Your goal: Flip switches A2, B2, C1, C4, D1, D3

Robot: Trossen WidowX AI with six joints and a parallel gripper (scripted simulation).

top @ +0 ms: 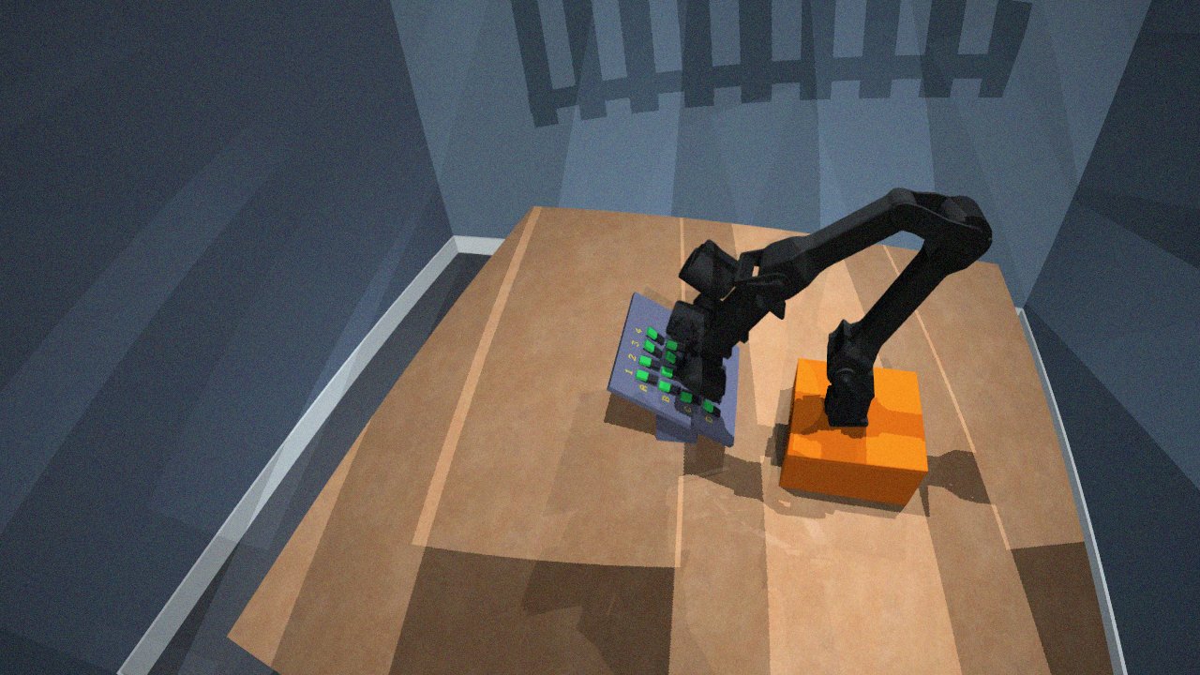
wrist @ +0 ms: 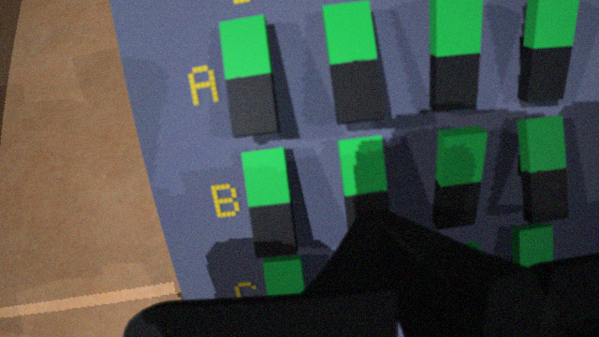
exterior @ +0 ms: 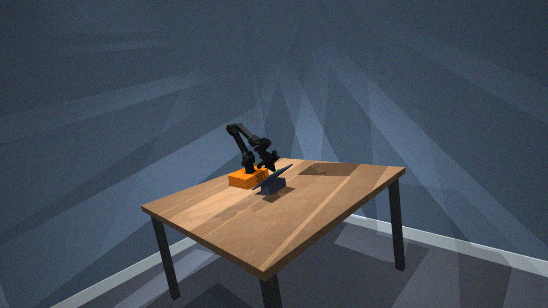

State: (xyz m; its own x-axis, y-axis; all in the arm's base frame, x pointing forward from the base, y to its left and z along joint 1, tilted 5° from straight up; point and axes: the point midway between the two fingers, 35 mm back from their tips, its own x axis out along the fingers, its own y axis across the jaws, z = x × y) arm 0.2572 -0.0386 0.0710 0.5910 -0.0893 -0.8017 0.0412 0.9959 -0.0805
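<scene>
The tilted blue panel [top: 641, 310] [wrist: 178, 154] carries green-and-black rocker switches. My gripper [top: 678, 369] [exterior: 274, 170] [wrist: 372, 225] is shut and empty, its tip at the near, black end of switch B2 [top: 667, 371] [wrist: 348, 164]. Contact cannot be told for sure. Switch A2 [top: 645, 361] [wrist: 353, 35] stands beyond it, its green half far and its black half near. Only the green part of C1 [top: 686, 397] [wrist: 283, 275] and of C4 [wrist: 534, 243] shows in the wrist view. D1 [top: 709, 406] shows in the top view. D3 is hidden behind the gripper.
The orange base block [top: 851, 482] [exterior: 239, 181] stands near the panel on the wooden table [top: 545, 487] [exterior: 306, 214]. Neighbouring switches B1 [wrist: 267, 178] and B3 [wrist: 460, 156] flank the fingertip. The gripper body covers much of rows C and D.
</scene>
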